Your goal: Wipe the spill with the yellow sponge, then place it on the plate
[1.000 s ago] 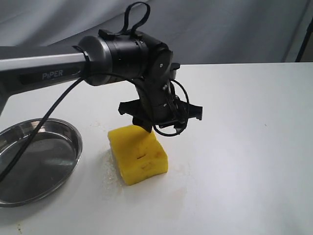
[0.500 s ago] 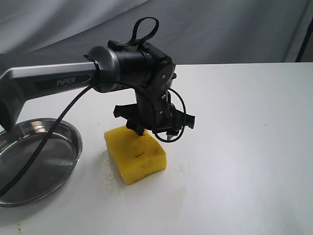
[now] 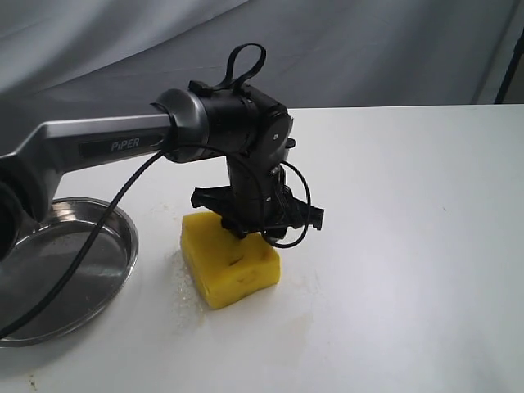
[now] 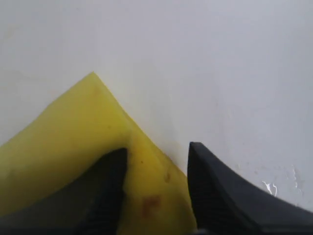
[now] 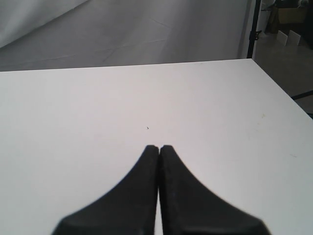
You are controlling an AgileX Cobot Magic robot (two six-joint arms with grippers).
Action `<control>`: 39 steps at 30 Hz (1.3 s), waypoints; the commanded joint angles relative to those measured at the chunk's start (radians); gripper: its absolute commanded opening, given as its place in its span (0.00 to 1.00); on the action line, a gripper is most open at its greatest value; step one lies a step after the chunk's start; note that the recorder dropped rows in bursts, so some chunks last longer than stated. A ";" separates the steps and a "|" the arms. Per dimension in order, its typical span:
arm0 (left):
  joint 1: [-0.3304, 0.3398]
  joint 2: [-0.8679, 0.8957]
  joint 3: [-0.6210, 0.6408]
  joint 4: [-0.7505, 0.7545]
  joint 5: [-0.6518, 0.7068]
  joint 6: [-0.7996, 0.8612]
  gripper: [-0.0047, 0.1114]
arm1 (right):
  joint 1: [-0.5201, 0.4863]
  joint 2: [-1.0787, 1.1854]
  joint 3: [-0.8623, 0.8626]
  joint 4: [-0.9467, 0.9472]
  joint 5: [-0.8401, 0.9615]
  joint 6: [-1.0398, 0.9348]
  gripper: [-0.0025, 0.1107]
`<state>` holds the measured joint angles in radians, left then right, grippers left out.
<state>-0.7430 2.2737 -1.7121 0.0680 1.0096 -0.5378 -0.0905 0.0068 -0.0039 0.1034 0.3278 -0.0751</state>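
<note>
At the far left of the white table (image 3: 409, 246), a round, shallow steel plate (image 3: 131, 233) with a raised rim is seen. Only dull grey reflections are shown in its shiny bowl, and it is crossed in view by a black cable (image 3: 88, 237) hung from the left arm (image 3: 106, 143). Just right of the plate, but apart from it, the sponge (image 3: 233, 270) is set on the table: a thick block of bright-yellow foam marked with small brown stains. Faint specks (image 3: 182, 288) are scattered on the table along its near left edge. The sponge's back is hidden by the left gripper (image 3: 250, 228), which is set down onto it. Its jaws are part-closed with a corner of the foam between them; whether the foam is truly pinched cannot be told. The right gripper (image 5: 159, 148) is seen only in its own wrist view, held above the table with its jaws pressed together on nothing.
</note>
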 commanded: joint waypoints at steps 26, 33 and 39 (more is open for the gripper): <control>-0.006 -0.366 0.216 -0.249 -0.261 0.552 0.04 | 0.002 -0.004 0.004 -0.007 -0.001 0.003 0.02; -0.006 -0.549 0.684 -0.612 -0.899 0.844 0.04 | 0.002 -0.004 0.004 -0.007 -0.001 0.003 0.02; -0.006 -0.558 0.884 -0.638 -0.972 0.854 0.04 | 0.002 -0.004 0.004 -0.007 -0.001 0.003 0.02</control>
<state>-0.7448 1.7207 -0.8872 -0.5455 0.0671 0.3016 -0.0905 0.0068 -0.0039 0.1034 0.3278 -0.0751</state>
